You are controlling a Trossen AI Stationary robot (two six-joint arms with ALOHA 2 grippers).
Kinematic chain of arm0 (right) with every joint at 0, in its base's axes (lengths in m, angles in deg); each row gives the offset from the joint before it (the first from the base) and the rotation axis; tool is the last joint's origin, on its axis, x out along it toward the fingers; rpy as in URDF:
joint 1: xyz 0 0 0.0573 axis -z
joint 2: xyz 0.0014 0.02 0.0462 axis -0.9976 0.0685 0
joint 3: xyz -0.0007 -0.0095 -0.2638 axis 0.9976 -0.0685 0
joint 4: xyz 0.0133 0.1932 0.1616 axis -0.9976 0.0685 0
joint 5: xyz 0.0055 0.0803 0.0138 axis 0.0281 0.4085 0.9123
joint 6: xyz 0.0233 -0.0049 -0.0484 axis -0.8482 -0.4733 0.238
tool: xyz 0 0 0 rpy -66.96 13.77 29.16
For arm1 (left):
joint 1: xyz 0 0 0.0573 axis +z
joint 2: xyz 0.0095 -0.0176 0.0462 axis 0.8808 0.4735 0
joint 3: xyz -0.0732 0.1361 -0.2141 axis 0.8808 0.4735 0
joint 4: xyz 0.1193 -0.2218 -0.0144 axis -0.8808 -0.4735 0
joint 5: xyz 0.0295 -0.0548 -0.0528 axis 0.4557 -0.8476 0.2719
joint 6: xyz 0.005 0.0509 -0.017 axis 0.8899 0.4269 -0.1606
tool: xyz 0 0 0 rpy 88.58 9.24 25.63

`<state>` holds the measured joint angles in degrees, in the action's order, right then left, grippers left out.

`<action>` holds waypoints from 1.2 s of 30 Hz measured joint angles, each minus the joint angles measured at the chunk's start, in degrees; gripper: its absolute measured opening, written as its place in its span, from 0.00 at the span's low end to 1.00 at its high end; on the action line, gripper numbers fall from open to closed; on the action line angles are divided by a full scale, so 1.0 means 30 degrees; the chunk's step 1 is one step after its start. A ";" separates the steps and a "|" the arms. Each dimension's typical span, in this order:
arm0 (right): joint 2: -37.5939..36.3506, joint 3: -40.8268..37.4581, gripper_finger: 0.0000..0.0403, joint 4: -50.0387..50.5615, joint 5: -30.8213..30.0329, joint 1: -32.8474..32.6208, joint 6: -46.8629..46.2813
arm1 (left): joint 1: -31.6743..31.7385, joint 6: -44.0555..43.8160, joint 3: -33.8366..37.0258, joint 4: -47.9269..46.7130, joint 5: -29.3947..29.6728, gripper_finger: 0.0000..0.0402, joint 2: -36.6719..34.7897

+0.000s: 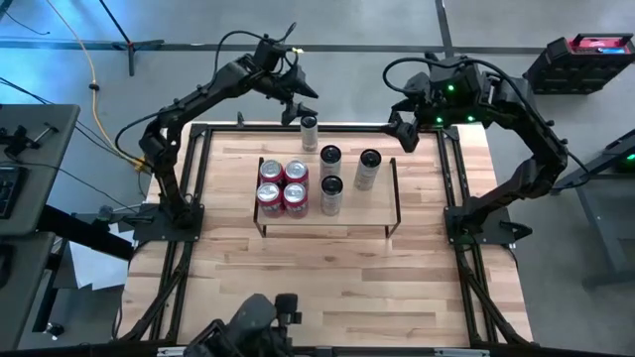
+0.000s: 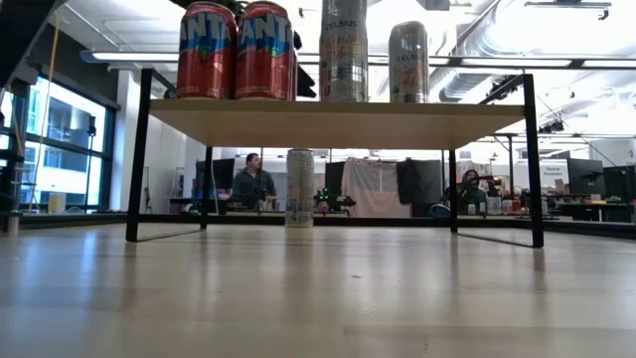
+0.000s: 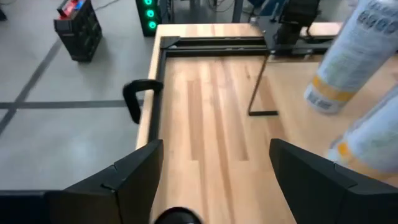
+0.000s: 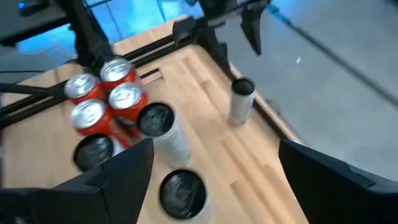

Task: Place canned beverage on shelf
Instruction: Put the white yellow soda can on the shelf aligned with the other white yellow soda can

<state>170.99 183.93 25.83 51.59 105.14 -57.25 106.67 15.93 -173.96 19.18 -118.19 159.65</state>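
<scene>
From above, the shelf (image 1: 388,201) carries four red cans (image 1: 283,185) and three slim cans (image 1: 331,194), while one more slim silver can (image 1: 309,131) stands upright on the table (image 1: 417,268) just beyond the shelf's far rail. The left gripper (image 1: 301,102) hovers just behind it, fingers parted and holding nothing; the right gripper (image 1: 407,132) waits well off to the side, also spread and empty, so the left arm is nearer.

At table height, that can (image 2: 299,188) shows upright on the tabletop behind the shelf (image 2: 333,111), below its board.

Past the left wrist, the spread fingers (image 3: 134,174) frame bare wood; the can is not clearly seen between them.

Past the right wrist, the lone can (image 4: 240,99) stands vertical near the table's edge rail, apart from the shelved group (image 4: 102,99)
</scene>
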 joint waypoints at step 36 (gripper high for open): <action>0.1325 -0.0007 0.82 -0.3434 -0.1005 0.4153 0.2882 | 0.0937 0.2803 0.0015 -0.1483 0.1111 0.77 0.3168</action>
<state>174.97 183.91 15.53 48.57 117.60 -48.61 109.48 24.34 -173.91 14.73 -114.85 169.15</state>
